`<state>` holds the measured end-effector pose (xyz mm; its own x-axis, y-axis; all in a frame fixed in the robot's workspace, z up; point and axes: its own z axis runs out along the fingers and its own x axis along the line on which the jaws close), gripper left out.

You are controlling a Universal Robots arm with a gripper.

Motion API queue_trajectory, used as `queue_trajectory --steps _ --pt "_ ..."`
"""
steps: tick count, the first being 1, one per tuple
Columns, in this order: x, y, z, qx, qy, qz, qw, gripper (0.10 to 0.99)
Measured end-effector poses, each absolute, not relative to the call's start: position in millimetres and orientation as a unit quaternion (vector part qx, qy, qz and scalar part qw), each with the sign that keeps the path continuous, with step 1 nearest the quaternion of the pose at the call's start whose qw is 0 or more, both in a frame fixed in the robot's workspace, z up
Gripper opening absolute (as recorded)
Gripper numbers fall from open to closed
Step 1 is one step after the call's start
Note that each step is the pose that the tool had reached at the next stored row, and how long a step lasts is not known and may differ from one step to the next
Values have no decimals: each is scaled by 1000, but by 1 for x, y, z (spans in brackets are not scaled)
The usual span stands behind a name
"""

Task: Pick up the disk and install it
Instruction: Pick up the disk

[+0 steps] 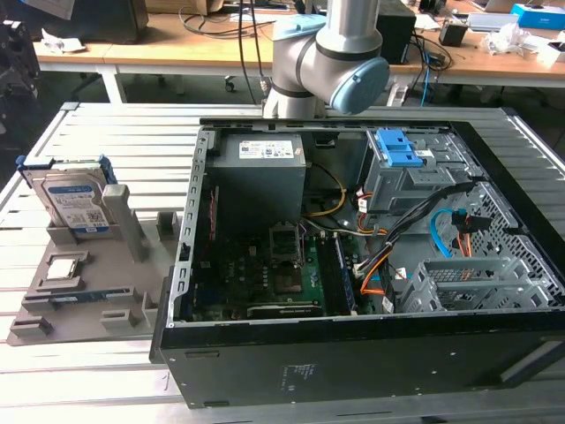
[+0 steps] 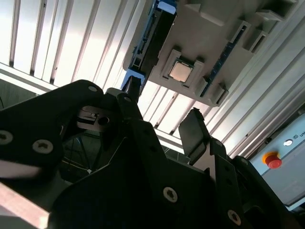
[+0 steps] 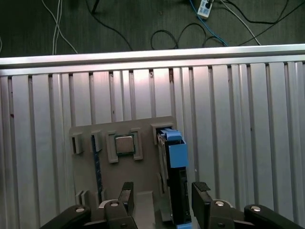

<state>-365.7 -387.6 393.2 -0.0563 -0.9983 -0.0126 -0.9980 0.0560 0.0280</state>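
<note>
Silver framed in blue, the disk stands on edge in the grey fixture tray on the slatted surface, at the exterior view's left of the open computer case. In the first wrist view the end effector hangs above it, fingers spread wide and gripping nothing. The disk is seen thin edge on, its long axis running straight away along the gap between the fingers. It sits closer to one finger than the other (not quite centred, by my eye). The small processor chip sits in the pocket just beside it. Judging by the second wrist view, the end effector is well apart from the tray: approach only, no grasp made yet.
</note>
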Motion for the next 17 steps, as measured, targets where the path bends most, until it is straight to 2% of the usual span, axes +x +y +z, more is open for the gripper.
queue_trajectory --steps 17 --pt "-368 -387 381 687 -727 -15 5 600"
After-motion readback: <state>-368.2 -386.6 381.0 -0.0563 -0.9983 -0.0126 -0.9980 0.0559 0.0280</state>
